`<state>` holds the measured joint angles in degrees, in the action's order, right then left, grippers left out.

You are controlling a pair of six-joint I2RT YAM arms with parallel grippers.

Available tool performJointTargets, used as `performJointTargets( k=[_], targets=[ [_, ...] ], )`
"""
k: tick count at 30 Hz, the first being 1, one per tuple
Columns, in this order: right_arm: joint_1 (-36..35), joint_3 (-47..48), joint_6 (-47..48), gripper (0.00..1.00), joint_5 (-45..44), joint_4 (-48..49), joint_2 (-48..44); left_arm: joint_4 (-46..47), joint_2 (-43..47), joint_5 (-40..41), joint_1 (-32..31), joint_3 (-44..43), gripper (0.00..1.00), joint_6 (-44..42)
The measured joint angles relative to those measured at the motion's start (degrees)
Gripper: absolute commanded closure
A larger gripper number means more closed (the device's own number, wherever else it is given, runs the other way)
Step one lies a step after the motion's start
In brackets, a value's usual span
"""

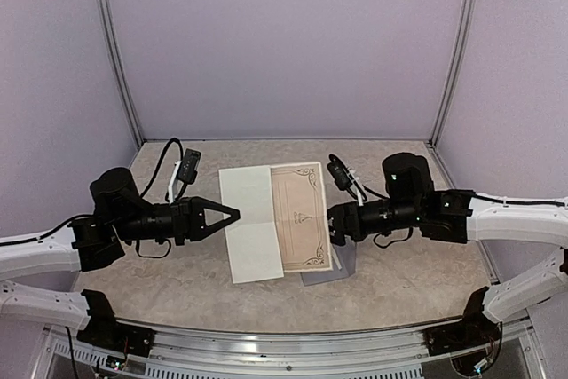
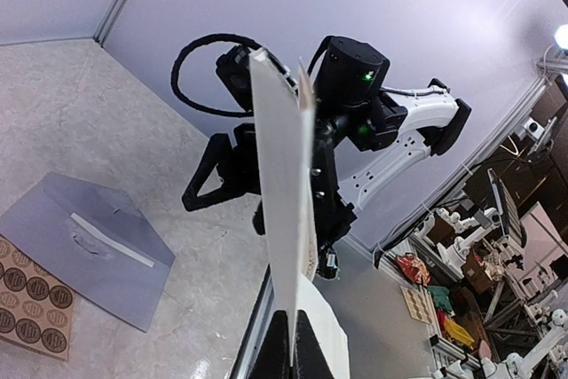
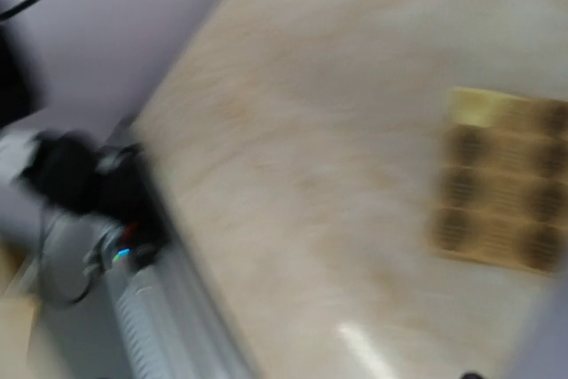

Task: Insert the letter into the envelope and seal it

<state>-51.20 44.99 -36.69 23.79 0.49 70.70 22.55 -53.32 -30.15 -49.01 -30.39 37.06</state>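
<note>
The letter (image 1: 271, 219), white on its left half and tan with ornate print on its right half, hangs in the air between the two arms. My left gripper (image 1: 232, 214) is shut on its left edge. In the left wrist view the letter (image 2: 282, 210) stands edge-on, pinched between my fingertips (image 2: 282, 348). My right gripper (image 1: 332, 224) is at the letter's right edge, and its jaws stand apart behind the sheet. The grey-lavender envelope (image 2: 84, 241) lies flat on the table with its flap open, and a corner of it (image 1: 330, 272) shows under the letter.
A tan sheet of round brown stickers (image 2: 31, 295) lies beside the envelope and also shows blurred in the right wrist view (image 3: 506, 184). Lavender walls and metal posts (image 1: 115, 51) enclose the marbled table (image 1: 399, 281). An aluminium rail (image 1: 293, 343) runs along the near edge.
</note>
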Motion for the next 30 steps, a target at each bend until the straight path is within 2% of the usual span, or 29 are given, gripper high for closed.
performJointTargets(
  k=[4,10,21,24,30],
  targets=[
    [-2.3,0.9,0.3,0.12,6.1,6.7,0.7,0.2,-0.6,0.5,-0.3,0.0,1.0,0.0],
    [-3.0,1.0,-2.4,0.12,11.5,17.7,2.1,0.3,-0.7,0.6,-0.8,0.0,1.0,0.0],
    [-5.6,3.2,-5.2,0.21,14.1,23.5,10.9,1.7,-0.9,0.6,-2.1,0.0,1.0,0.0],
    [-6.4,4.7,-5.9,0.31,14.6,25.2,12.7,2.1,-1.4,0.6,-2.2,0.0,1.0,0.0],
    [-7.2,5.9,-7.2,0.72,15.2,27.7,14.6,2.9,-2.2,0.4,-2.4,0.0,1.0,0.0]
  ],
)
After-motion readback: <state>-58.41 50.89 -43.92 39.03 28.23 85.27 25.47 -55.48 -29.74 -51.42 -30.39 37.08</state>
